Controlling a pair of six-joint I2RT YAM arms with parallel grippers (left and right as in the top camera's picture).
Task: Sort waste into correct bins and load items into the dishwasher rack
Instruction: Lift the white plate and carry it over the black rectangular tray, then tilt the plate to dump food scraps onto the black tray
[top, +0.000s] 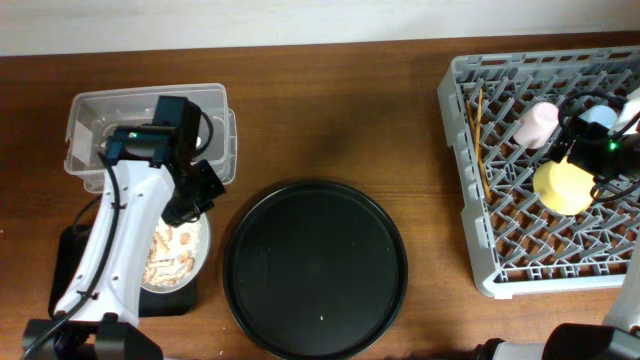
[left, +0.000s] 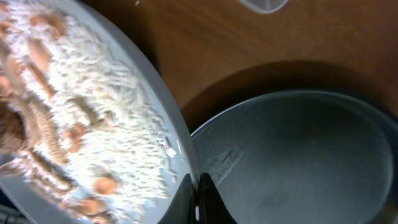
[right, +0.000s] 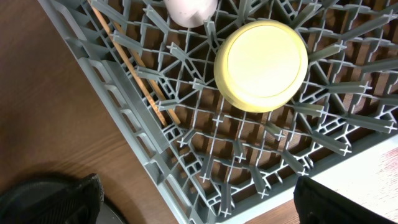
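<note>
Rice and brown food scraps cover the grey plate, whose rim the left gripper pinches between fingers pressed almost together. Seen from overhead, the plate lies over the shallow black rectangular tray at the near left of the wooden table, with the left arm reaching across it; whether the plate rests on that tray or is lifted off it cannot be told. The clear plastic tub stands just behind, at the far left, and the large round black tray sits at the table's middle, close beside the plate.

At the right, the light-grey dishwasher rack holds four things. The yellow bowl is turned bottom-up on the lattice floor, the pink cup lies just behind it, the light-blue cup stands beside that, and the wooden chopsticks lie along the rack's left wall. The right gripper hangs above the rack near the bowl — jaws spread wide, nothing between them — its dark fingers showing only at the lower corners of the wrist view.
</note>
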